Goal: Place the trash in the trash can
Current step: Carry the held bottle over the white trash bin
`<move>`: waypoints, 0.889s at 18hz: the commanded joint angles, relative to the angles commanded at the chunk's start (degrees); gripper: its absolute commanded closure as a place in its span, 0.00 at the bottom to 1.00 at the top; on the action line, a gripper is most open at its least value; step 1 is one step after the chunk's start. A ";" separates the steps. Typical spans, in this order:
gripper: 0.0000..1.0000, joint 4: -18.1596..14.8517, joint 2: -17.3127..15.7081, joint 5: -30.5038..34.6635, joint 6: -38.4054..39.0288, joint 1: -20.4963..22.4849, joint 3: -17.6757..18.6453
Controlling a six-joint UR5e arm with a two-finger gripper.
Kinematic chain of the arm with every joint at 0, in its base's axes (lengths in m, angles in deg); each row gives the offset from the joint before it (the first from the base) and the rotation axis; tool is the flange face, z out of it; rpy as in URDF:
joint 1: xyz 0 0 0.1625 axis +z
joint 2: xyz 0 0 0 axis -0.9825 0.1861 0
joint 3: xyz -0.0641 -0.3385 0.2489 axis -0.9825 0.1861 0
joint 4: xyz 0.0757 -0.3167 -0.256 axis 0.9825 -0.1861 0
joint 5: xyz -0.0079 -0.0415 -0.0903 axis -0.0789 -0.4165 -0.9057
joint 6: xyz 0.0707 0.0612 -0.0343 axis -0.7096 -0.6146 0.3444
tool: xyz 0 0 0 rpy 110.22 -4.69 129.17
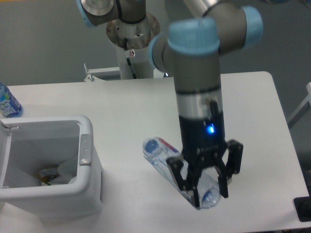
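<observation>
At the far left edge of the table you see a blue-labelled bottle, cut by the frame; it is not part of the job. Next comes the trash can, a boxy white plastic bin with rounded corners, a thick smooth rim and grey inner walls. At its bottom lies the wrapper, crumpled and whitish, so I judge this half of the task as done.

Further right you find the water bottle, slim, clear and glossy, with a red-and-white label near its neck. It points with the cap up-left and the base down-right, and it seems lifted off the white matte table, well apart from the bin. The gripper has its black fingers closed around the lower end of the bottle, one on each side, so it is grasping it.

What is left for you, in my judgement: carry the bottle leftward over the rim of the bin and release it inside. The plastic is thin and smooth, so it may slip or turn in the fingers because the hold is near one end.
</observation>
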 joint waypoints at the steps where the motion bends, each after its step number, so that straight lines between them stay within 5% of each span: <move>1: 0.50 0.27 -0.35 0.00 -0.09 -1.31 0.09; 6: 0.50 0.45 -1.58 0.09 0.00 -7.82 0.61; 10: 0.50 0.45 -2.90 0.18 -0.17 -11.87 4.82; 12: 0.30 0.45 -2.73 0.26 -0.26 -13.98 6.23; 13: 0.08 0.45 -2.64 0.35 -0.44 -14.33 6.85; 14: 0.00 0.45 -2.73 0.44 -0.44 -14.68 7.38; 16: 0.00 0.45 -2.90 0.44 -0.35 -15.21 7.47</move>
